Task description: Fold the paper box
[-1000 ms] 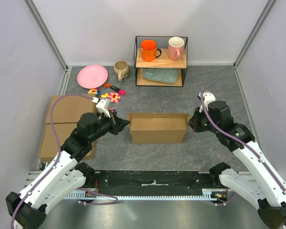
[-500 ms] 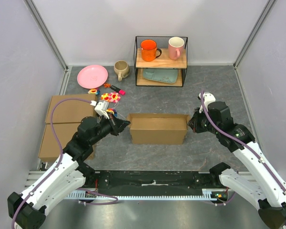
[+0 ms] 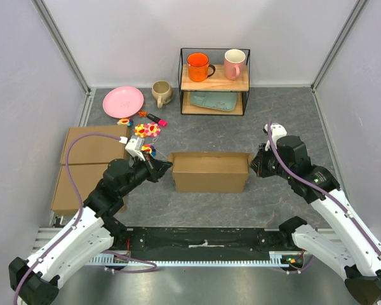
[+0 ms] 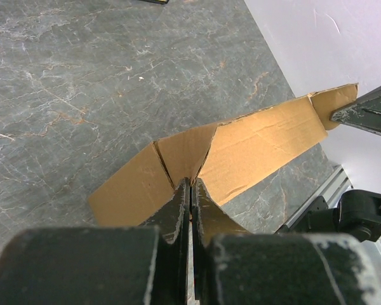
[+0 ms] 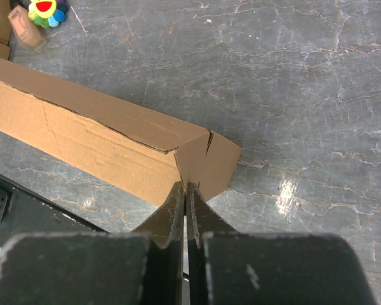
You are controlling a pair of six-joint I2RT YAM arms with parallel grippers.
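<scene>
Two grippers hold the paper box (image 3: 209, 171), which hangs above mid-table between them, long side toward the arm bases; we see the left gripper (image 3: 167, 164) pinched narrow on its left end flap; the right gripper (image 3: 253, 162) is pinched likewise on its right corner; farther left lie two flat brown boxes (image 3: 89, 149); beyond, a wire rack (image 3: 216, 83) holds an orange mug (image 3: 199, 66).

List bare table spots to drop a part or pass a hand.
Free: the strip between the paper box and the wire rack; the back-right corner beside the rack; the strip between box and base rail. Crowded: back-left, with pink plate, beige mug, toys and flat boxes. The left gripper and right gripper block the box ends.
</scene>
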